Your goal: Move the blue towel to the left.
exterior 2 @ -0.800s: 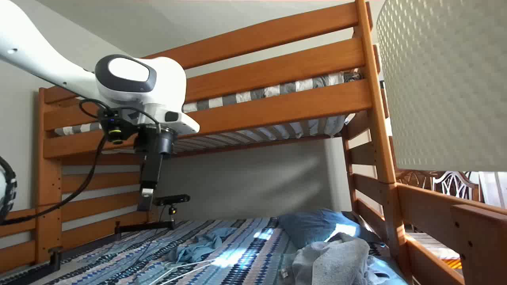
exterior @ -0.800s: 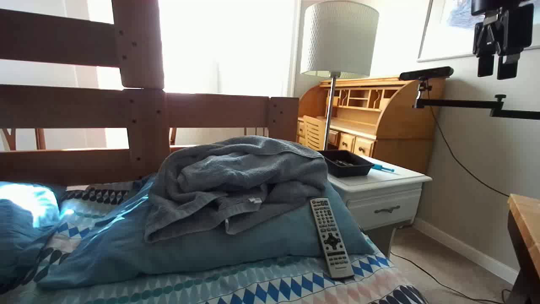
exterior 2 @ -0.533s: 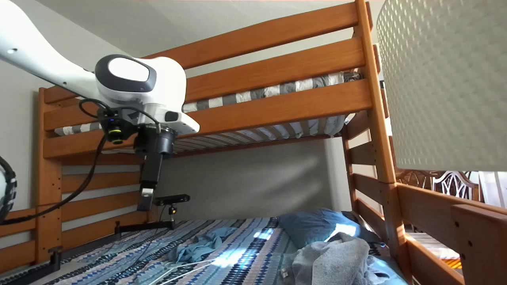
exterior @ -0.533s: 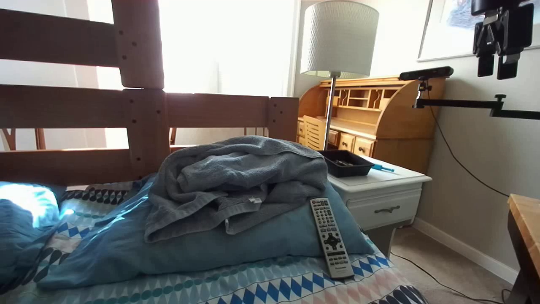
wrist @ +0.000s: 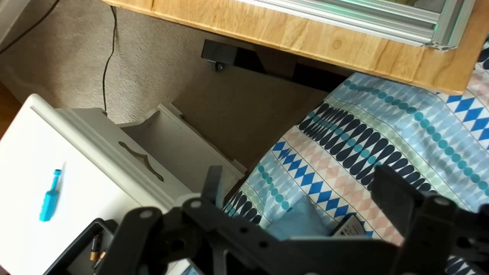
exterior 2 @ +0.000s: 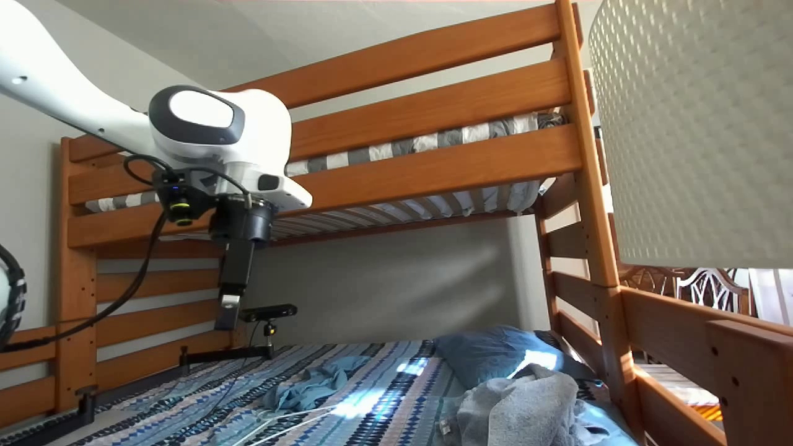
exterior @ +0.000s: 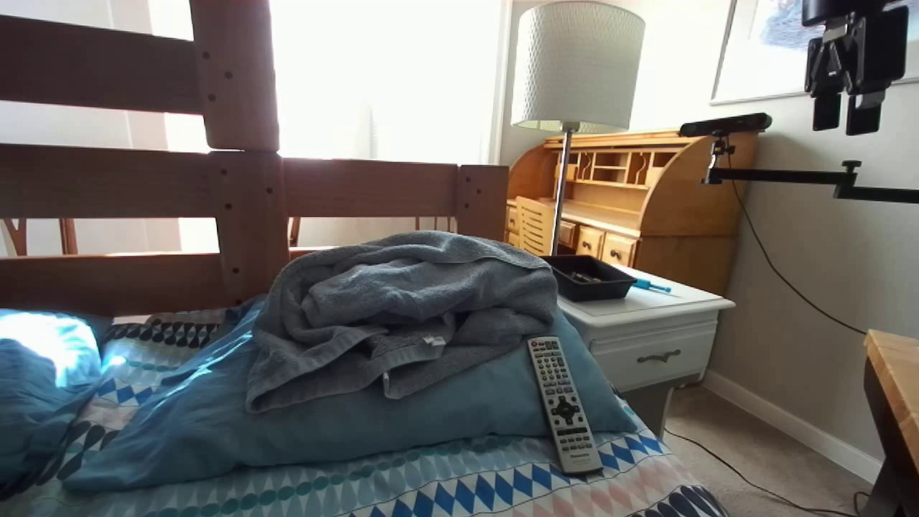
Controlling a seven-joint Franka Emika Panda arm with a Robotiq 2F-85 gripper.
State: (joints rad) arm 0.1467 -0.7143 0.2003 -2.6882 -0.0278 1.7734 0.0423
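Note:
A crumpled grey-blue towel (exterior: 423, 287) lies on a blue pillow (exterior: 344, 431) on the bed. It also shows in an exterior view (exterior 2: 526, 409), where it looks grey. A smaller crumpled blue cloth (exterior 2: 319, 381) lies further along the bed there; I cannot tell what it is. My gripper (exterior: 845, 118) hangs high in the air, well apart from the towel. It also shows in an exterior view (exterior 2: 227, 316). In the wrist view my gripper (wrist: 301, 187) is open, with nothing between its fingers. The towel is out of view there.
A remote (exterior: 563, 409) leans on the pillow. A white nightstand (exterior: 653, 352) beside the bed holds a black tray (exterior: 592, 287). A lamp (exterior: 580, 64) rises behind. A camera on an arm (exterior: 725, 126), a wooden table (wrist: 305, 34) and bunk bed rails (exterior 2: 433, 142) stand around.

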